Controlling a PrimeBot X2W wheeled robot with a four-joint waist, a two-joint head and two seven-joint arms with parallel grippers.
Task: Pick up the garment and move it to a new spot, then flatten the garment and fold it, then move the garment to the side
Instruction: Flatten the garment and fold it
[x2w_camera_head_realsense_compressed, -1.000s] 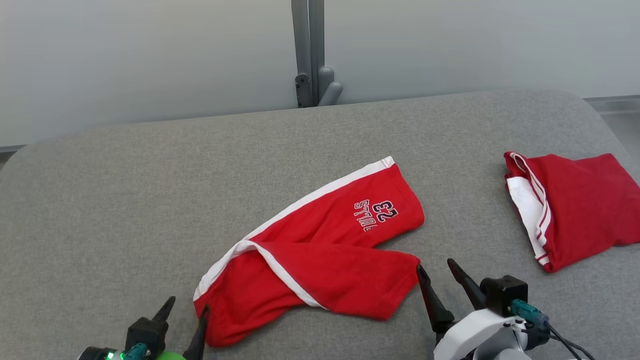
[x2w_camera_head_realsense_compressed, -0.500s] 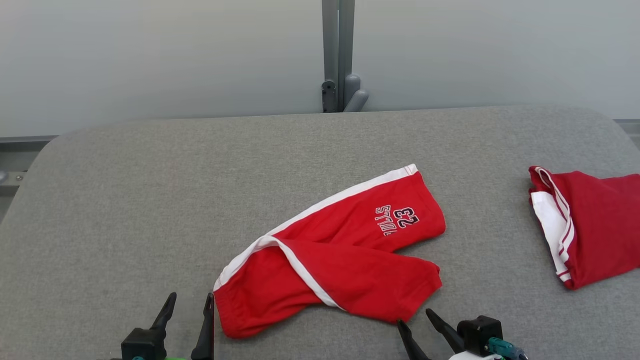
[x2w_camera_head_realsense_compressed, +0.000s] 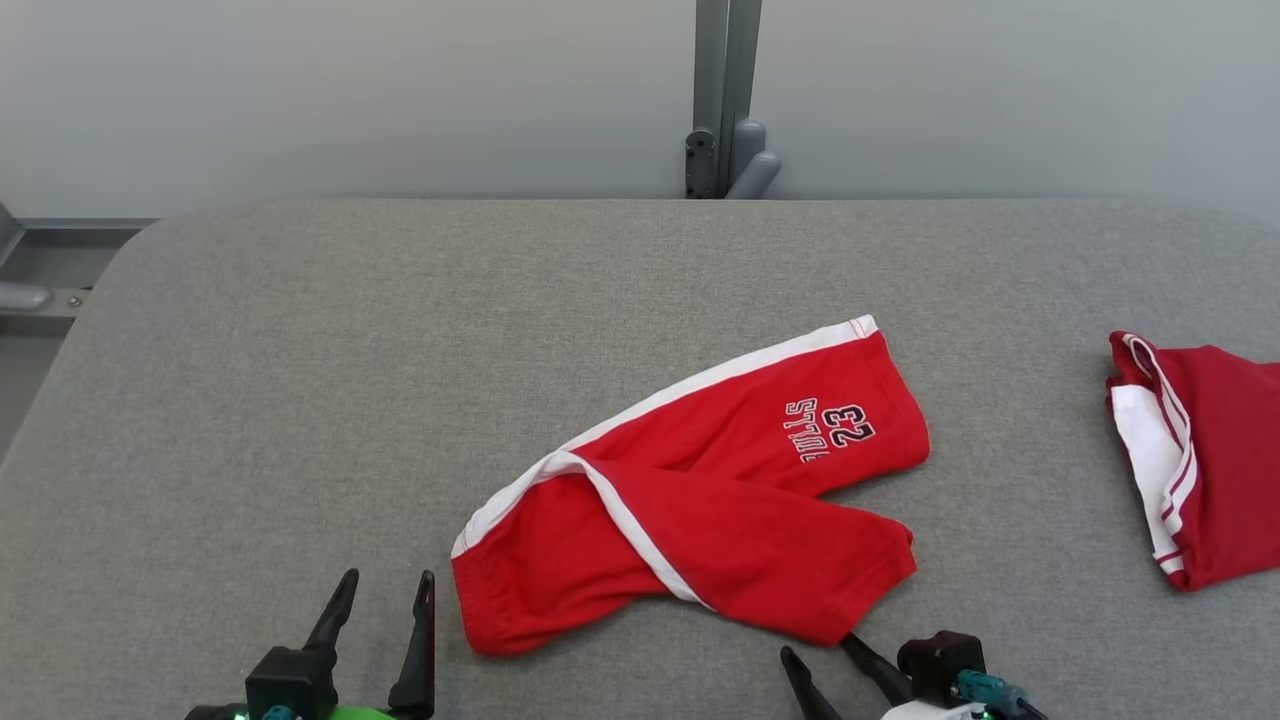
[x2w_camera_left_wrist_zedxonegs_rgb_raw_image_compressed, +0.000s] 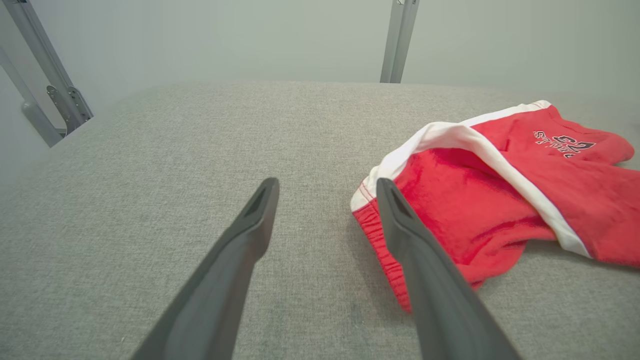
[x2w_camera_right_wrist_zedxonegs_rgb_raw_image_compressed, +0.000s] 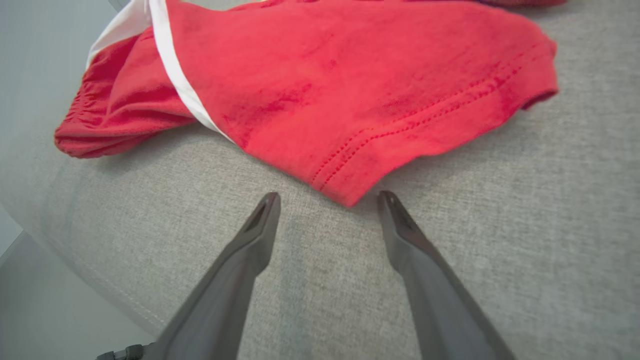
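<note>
The garment (x2w_camera_head_realsense_compressed: 720, 500) is a pair of red shorts with a white side stripe and a "23" print. It lies crumpled on the grey padded table (x2w_camera_head_realsense_compressed: 300, 400), one leg crossed over the other. My left gripper (x2w_camera_head_realsense_compressed: 389, 578) stands open just left of the waistband, with nothing between its fingers. The left wrist view has the left gripper (x2w_camera_left_wrist_zedxonegs_rgb_raw_image_compressed: 326, 184) beside the waistband end of the garment (x2w_camera_left_wrist_zedxonegs_rgb_raw_image_compressed: 475, 200). My right gripper (x2w_camera_head_realsense_compressed: 817, 646) is open at the near leg's hem. In the right wrist view the hem corner of the garment (x2w_camera_right_wrist_zedxonegs_rgb_raw_image_compressed: 350, 90) points between the fingertips of the right gripper (x2w_camera_right_wrist_zedxonegs_rgb_raw_image_compressed: 328, 195).
A second red garment with white trim (x2w_camera_head_realsense_compressed: 1210, 460) lies folded at the table's right edge. A grey metal post (x2w_camera_head_realsense_compressed: 725, 100) rises behind the table's far edge. The table's rounded near edge drops off close behind the right gripper.
The camera has turned, shifting the whole picture to the right. My left gripper has opened a little wider and come off the waistband. My right gripper has drawn back toward the near edge.
</note>
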